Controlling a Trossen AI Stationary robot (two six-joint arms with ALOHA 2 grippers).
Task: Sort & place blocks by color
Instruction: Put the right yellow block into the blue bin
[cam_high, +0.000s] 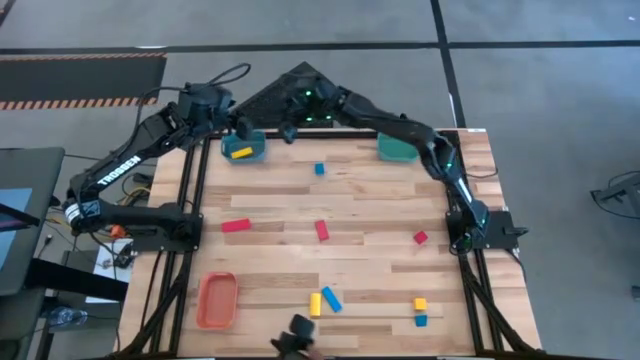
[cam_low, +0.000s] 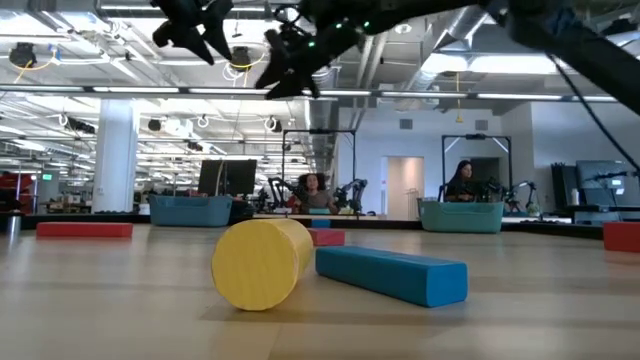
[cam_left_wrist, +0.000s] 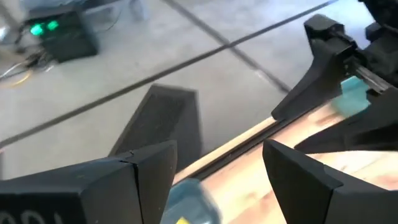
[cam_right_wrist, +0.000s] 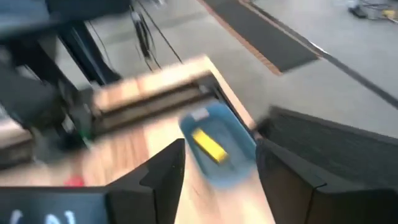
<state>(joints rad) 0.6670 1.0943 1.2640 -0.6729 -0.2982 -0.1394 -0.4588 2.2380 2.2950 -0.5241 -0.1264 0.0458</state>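
Observation:
My left gripper (cam_high: 243, 128) (cam_left_wrist: 217, 155) hangs open and empty above the far edge of the blue tray (cam_high: 246, 148) at the table's far left. A yellow bar (cam_high: 241, 153) lies in that tray. My right gripper (cam_high: 290, 132) (cam_right_wrist: 221, 146) is open and empty just right of the tray and looks toward it and the yellow bar (cam_right_wrist: 209, 145). On the table lie a blue cube (cam_high: 320, 169), two red bars (cam_high: 236, 226) (cam_high: 322, 231), a red cube (cam_high: 420, 237), a yellow piece (cam_high: 315, 303) beside a blue bar (cam_high: 331, 299), and a yellow cube (cam_high: 420, 303) above a blue cube (cam_high: 421, 320).
A teal tray (cam_high: 397, 149) stands at the far right under the right arm. An orange tray (cam_high: 217, 300) stands at the near left. The low view's camera (cam_high: 296, 335) sits at the near edge, close to the yellow piece (cam_low: 262, 263) and blue bar (cam_low: 392, 273). People sit in the room beyond.

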